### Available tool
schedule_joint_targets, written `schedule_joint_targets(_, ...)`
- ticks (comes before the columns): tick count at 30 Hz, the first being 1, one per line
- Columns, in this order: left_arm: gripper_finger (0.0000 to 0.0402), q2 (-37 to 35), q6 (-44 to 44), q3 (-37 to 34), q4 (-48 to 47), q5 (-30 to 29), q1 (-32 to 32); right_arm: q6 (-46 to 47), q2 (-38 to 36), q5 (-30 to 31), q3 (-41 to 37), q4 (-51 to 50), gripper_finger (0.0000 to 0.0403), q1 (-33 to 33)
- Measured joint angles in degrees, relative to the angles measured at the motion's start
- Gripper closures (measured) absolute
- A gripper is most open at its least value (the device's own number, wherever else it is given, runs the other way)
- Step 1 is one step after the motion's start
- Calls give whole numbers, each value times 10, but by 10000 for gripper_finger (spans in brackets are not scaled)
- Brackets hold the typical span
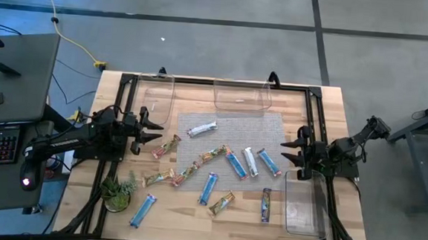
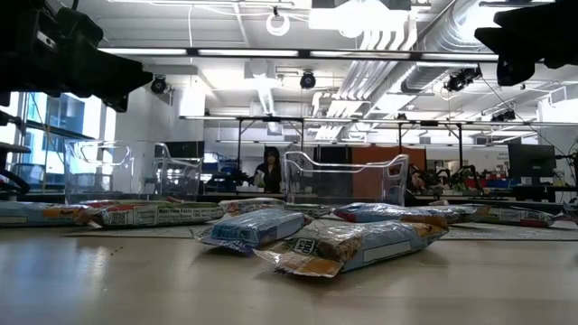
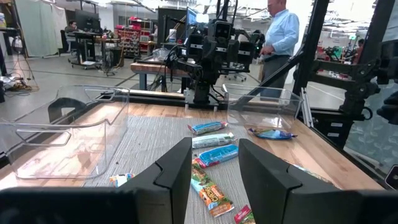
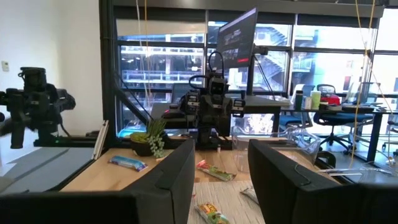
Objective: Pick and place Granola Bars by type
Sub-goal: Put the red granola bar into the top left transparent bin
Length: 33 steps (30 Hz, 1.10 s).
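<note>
About a dozen wrapped granola bars lie flat on the grey mat [image 1: 231, 136] and the wood around it. Among them are a white one [image 1: 201, 129], blue ones [image 1: 235, 164] [image 1: 142, 210], tan-orange ones [image 1: 166, 147] [image 1: 222, 203] and a dark one [image 1: 266, 204]. My left gripper [image 1: 152, 131] [image 3: 214, 149] hovers open at the mat's left edge, above the table, pointing right. My right gripper [image 1: 288, 153] [image 4: 221, 155] hovers open at the mat's right edge, pointing left. Neither touches a bar.
Three clear plastic bins stand on the table: one at the far left [image 1: 157, 94], one at the far middle [image 1: 241, 96], one at the near right [image 1: 304, 204]. A small green plant [image 1: 116, 192] sits near the left front. People show in the room beyond.
</note>
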Motion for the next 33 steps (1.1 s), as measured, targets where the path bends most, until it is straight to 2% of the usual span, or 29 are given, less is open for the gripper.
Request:
schedule_joint_targets(10,275,0,0,0,0,0,0,2,0,-6,0,54,269,0)
schedule_joint_targets(15,275,0,2,0,5,0,0,-29,0,0,0,98,269,0)
schedule_joint_targets(19,275,0,22,0,33,-24,0,-36,0,-1,0,100,269,0)
schedule_joint_targets(23,275,3,-72,0,32,-74,0,-37,0,-1,0,98,269,0)
schedule_joint_targets(28,275,5,-123,0,20,-27,0,-37,0,-1,0,94,269,0)
schedule_joint_targets(33,275,6,-162,0,-3,-10,0,-37,0,0,0,89,269,0)
